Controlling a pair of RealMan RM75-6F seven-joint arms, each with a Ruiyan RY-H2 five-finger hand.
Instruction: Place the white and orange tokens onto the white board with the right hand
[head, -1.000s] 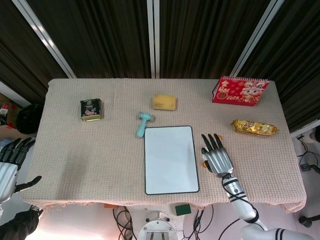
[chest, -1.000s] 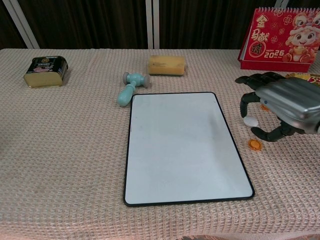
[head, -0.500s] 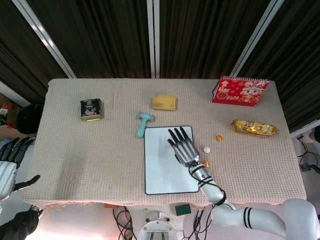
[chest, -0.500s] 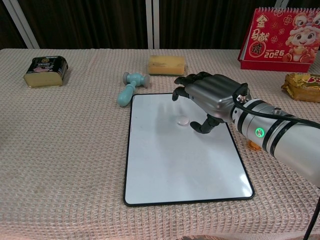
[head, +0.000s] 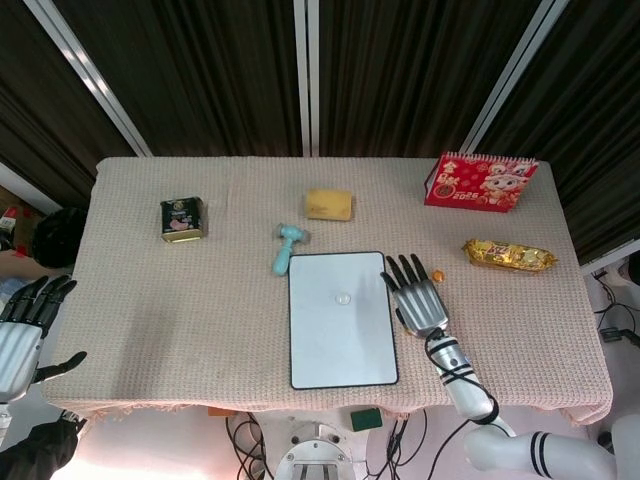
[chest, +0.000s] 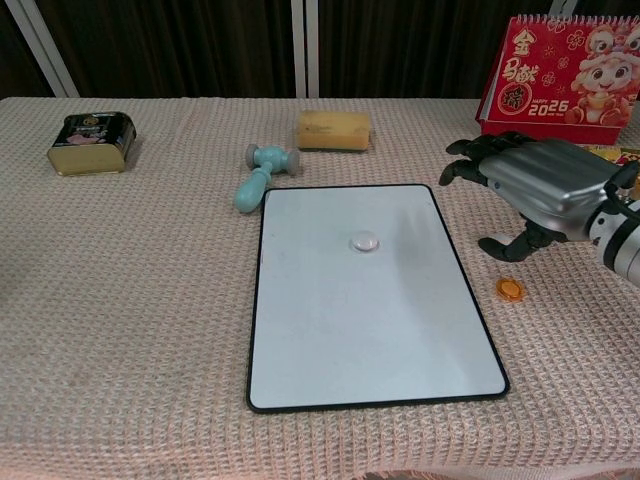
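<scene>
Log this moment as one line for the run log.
white token: on white board | orange token: on tablecloth, right of board | right hand: open, empty, above cloth | left hand: open, off table

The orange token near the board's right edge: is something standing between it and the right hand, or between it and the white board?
Nothing visible. The orange token lies on bare cloth, just below the empty right hand. Only open cloth separates it from the white board, where the white token already lies.
</scene>
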